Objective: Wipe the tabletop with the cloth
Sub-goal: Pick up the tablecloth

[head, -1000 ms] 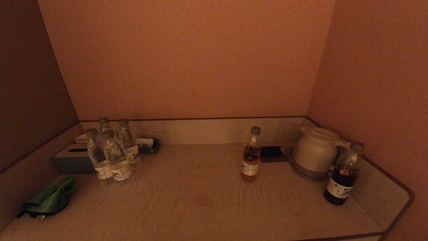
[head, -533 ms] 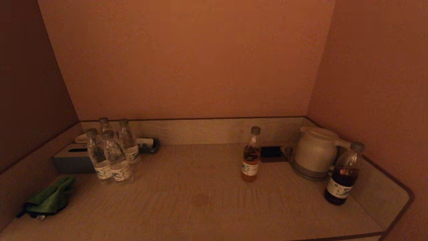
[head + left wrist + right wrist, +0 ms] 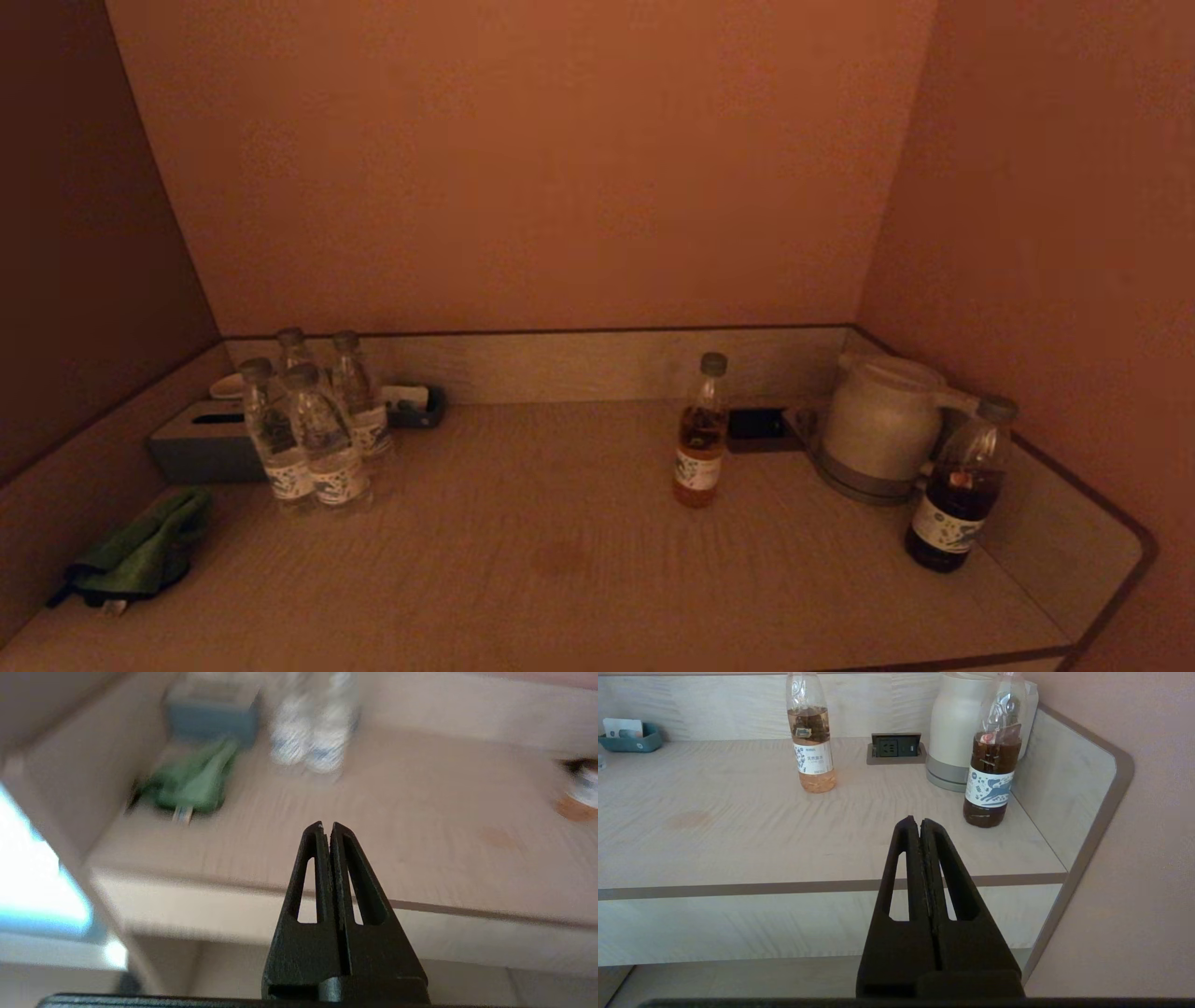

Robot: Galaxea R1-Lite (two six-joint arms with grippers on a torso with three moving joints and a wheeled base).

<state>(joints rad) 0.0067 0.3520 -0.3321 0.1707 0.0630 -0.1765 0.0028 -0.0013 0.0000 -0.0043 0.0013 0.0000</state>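
Head view shows a wooden worktop [image 3: 597,597] in a walled alcove, with neither arm visible. One green cloth [image 3: 140,558] lies crumpled at the near left corner, touching the side wall. Behind it stand one grey tissue box [image 3: 201,443] and four water bottles [image 3: 313,439] clustered together; one amber drink bottle [image 3: 700,439], one white kettle [image 3: 878,425] and one dark drink bottle [image 3: 957,495] sit towards the right. One faint stain [image 3: 558,557] marks the middle. Left wrist view: the left hand [image 3: 326,828] hangs off the front edge, fingers pressed together, holding nothing, aimed between cloth [image 3: 191,781] and stain. Right wrist view: the right hand [image 3: 915,822] waits off the front edge, also pressed together and empty. The cloth looks soft, light and floppy; pinching a raised fold near its middle seems best.
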